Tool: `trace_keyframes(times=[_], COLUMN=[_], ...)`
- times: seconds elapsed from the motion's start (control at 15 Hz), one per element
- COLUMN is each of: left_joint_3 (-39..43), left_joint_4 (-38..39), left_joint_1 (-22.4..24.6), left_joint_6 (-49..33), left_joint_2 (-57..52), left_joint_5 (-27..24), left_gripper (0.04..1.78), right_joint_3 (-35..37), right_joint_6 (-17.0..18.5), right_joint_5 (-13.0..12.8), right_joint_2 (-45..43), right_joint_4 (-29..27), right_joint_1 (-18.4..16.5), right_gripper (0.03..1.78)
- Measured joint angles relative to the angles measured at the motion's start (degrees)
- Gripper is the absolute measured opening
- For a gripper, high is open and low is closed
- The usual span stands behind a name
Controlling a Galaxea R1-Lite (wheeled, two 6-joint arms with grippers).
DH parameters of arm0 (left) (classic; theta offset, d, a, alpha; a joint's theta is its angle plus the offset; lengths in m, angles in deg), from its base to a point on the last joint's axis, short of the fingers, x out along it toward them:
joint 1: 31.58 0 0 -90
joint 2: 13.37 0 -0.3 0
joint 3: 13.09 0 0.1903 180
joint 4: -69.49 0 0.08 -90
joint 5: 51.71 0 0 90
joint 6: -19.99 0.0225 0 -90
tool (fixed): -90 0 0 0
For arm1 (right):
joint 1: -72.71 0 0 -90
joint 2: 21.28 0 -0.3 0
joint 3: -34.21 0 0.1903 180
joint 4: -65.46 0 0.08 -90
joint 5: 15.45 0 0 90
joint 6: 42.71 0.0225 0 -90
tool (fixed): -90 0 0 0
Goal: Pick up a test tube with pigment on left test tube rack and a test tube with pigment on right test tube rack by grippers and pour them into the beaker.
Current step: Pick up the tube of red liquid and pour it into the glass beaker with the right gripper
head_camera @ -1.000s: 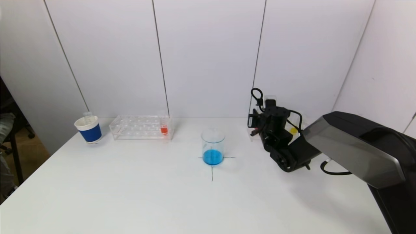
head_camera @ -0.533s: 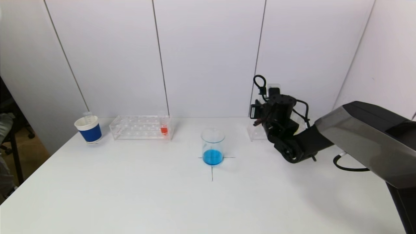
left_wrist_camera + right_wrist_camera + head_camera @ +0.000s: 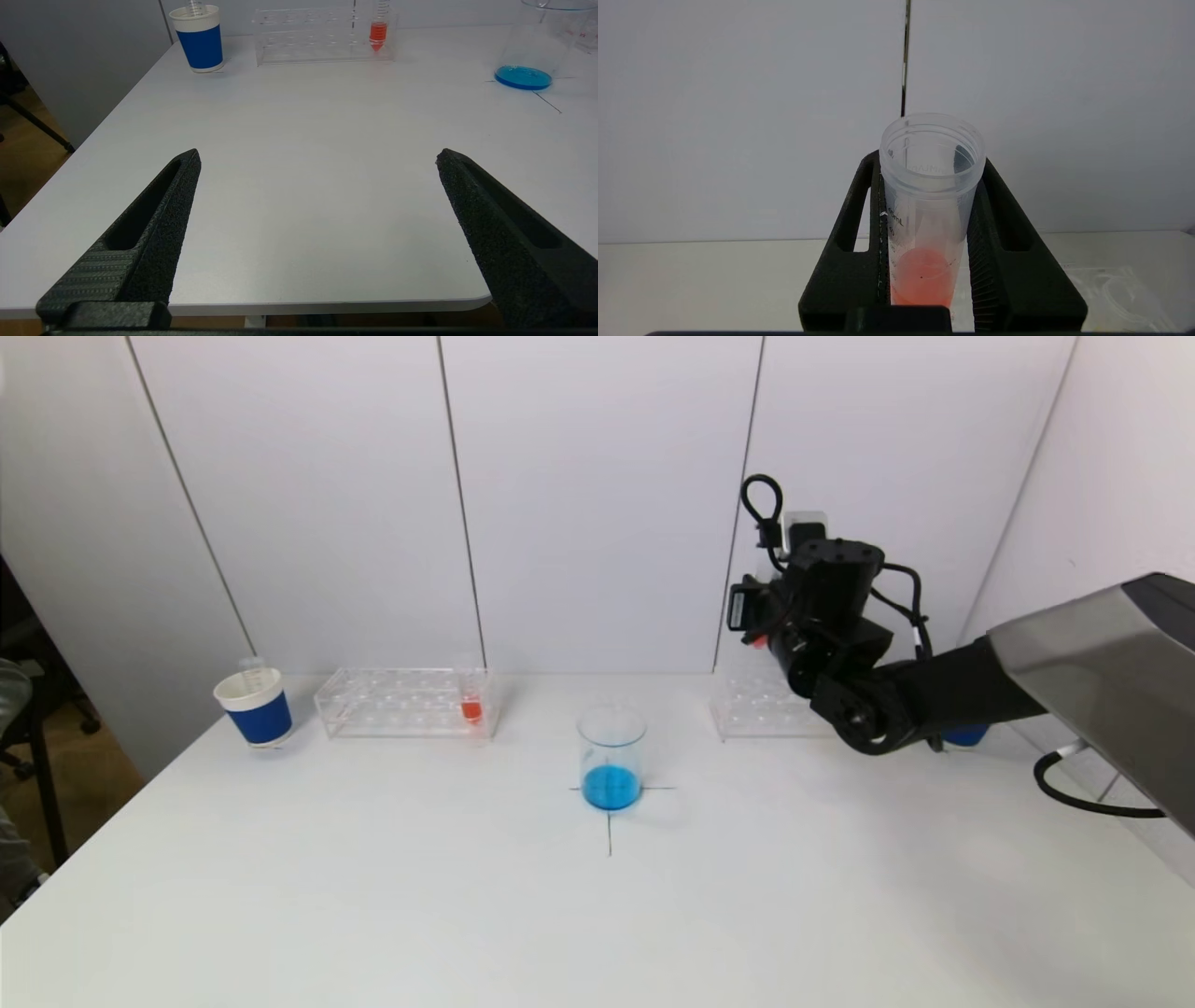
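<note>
The white counter (image 3: 467, 896) carries the beaker (image 3: 611, 756) at its middle, blue liquid in its base. The right claw (image 3: 927, 242), above the right test tube rack (image 3: 752, 709) at the far right edge, grips an upright test tube (image 3: 931, 196) of pink pigment; the beaker lies leftward, nearer this arm. The left claw (image 3: 317, 158) hangs released at the near left edge.

The right arm (image 3: 1074, 663) is showing a smooth grey-silver shell over black joints, and a black cable is looping above its wrist, another trailing beneath. The right gripper (image 3: 931, 219) is wearing 2 matte black jaws with slotted cut-outs and ribbed inner faces. The left gripper (image 3: 317, 158) is showing 2 grainy black tapered jaws.
</note>
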Motion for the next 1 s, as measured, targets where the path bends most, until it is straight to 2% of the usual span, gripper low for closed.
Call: trace_keyframes(times=[0.47,0.6,0.87,1.0], left_joint_3=[0.0,0.0,0.0,0.0], left_joint_4=[0.0,0.0,0.0,0.0], left_joint_1=[0.0,0.0,0.0,0.0], left_joint_6=[0.0,0.0,0.0,0.0], left_joint_2=[0.0,0.0,0.0,0.0], left_joint_5=[0.0,0.0,0.0,0.0], left_gripper=[1.76,1.76,1.76,1.76], right_joint_3=[-12.8,-17.2,-21.8,-22.9], right_joint_6=[-0.1,-0.2,-1.7,-3.7], right_joint_5=[0.8,2.0,9.1,14.8], right_joint_2=[-3.1,-2.8,-1.9,-1.6], right_joint_4=[-16.4,-20.7,-23.6,-23.8], right_joint_1=[0.7,0.9,2.2,2.6], right_gripper=[0.53,0.53,0.53,0.53])
